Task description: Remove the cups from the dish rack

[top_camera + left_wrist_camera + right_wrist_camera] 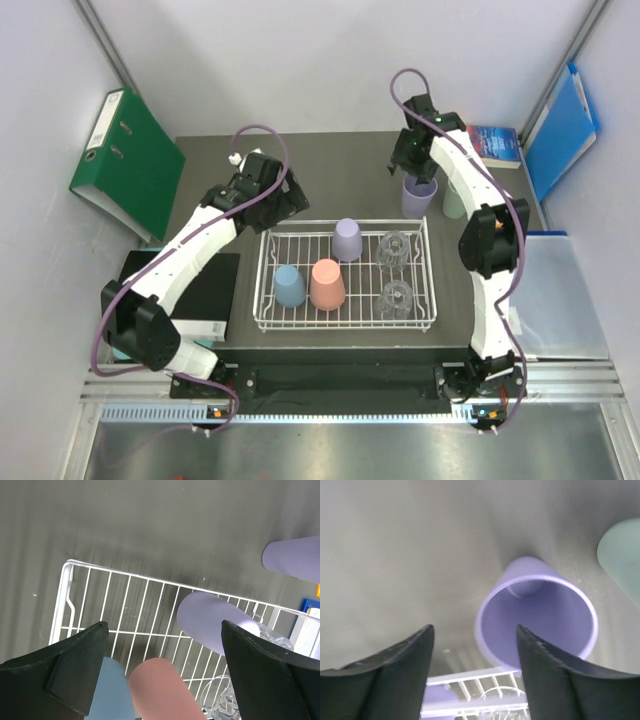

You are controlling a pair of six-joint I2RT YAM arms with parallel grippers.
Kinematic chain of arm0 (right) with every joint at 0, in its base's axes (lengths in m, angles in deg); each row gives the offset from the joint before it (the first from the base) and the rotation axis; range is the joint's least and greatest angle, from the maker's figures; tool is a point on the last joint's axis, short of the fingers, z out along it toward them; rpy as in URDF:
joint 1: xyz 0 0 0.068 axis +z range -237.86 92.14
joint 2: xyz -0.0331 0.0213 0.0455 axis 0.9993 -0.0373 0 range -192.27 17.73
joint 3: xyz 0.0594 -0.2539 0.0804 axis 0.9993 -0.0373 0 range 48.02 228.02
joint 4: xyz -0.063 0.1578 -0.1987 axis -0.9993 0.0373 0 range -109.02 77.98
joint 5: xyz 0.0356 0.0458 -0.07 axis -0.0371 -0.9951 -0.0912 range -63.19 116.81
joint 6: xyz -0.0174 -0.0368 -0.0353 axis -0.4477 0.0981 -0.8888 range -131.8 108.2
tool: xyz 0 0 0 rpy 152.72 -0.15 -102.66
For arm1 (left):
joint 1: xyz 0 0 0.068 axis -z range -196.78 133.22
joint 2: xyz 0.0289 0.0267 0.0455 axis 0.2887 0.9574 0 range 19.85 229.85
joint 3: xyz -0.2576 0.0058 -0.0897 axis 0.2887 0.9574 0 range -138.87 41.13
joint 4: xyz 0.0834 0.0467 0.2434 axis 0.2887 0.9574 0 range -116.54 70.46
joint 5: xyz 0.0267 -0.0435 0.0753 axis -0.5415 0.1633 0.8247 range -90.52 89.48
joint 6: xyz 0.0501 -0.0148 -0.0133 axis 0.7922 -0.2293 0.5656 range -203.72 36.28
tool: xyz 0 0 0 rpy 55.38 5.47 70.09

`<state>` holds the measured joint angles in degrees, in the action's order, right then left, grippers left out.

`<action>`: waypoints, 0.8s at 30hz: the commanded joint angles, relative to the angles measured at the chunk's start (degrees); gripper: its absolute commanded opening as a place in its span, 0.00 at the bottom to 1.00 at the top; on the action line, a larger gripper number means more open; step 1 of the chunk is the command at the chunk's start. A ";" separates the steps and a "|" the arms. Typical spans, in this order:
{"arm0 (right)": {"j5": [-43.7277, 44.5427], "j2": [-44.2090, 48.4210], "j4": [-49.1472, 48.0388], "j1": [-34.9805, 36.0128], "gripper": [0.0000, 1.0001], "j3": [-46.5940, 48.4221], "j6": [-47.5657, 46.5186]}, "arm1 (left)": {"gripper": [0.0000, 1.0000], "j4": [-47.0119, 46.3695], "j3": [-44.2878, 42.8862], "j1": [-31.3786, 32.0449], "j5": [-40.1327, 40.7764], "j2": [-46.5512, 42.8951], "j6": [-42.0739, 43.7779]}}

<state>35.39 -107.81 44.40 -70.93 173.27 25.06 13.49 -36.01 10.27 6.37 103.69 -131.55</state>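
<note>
1. Top view. The dish rack (262, 290) sits mid-desk (330, 170). It holds an inverted lilac cup (347, 240) at its 12 o'clock, a blue cup (289, 286) and a salmon cup (327, 284) toward 8 o'clock, and two clear glasses (394, 248) (397, 298) along the 3 o'clock side.
2. Outside the rack, at its 1 o'clock, an upright lilac cup (420, 197) stands on the desk, with a green cup (454, 203) just beside it at 3 o'clock.
3. The right gripper (412, 165) hangs over the upright lilac cup. The left gripper (285, 200) is over the rack's 11 o'clock corner.
4. A green binder (125, 165) is at 10 o'clock and a blue folder (560, 130) at 2 o'clock.
5. Left wrist. The left gripper (164, 625) has its jaws wide and holds nothing. Below are the rack corner, the inverted lilac cup (212, 622), the salmon cup (160, 687) and the blue cup (115, 695).
6. Right wrist. The right gripper (474, 630) has its jaws parted and clear of the upright lilac cup (535, 615), which stands mouth-up. The green cup (622, 555) is at 2 o'clock.
</note>
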 commanded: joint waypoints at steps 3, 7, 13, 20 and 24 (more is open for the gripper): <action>-0.05 21.79 -13.82 3.19 0.78 -4.55 -2.40 | 0.99 -4.70 0.24 1.07 0.92 -2.62 3.88; -1.11 37.61 -30.76 6.97 1.00 -25.33 -6.09 | 0.99 -4.17 -2.30 5.90 6.10 -1.92 10.81; 2.49 53.01 -36.26 14.44 1.00 -43.75 -8.56 | 0.99 -4.00 -6.52 13.55 10.16 1.67 14.78; 6.71 60.66 -33.62 21.56 0.99 -52.73 -7.86 | 0.99 -4.96 -9.16 16.28 9.10 5.46 14.61; 7.59 63.04 -33.62 24.29 1.00 -57.21 -6.89 | 0.99 -4.61 -10.48 18.56 9.10 8.89 14.00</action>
<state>40.37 -49.40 12.75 -48.97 118.15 17.80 10.10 -43.66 26.55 14.72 110.00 -118.04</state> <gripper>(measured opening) 0.993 0.987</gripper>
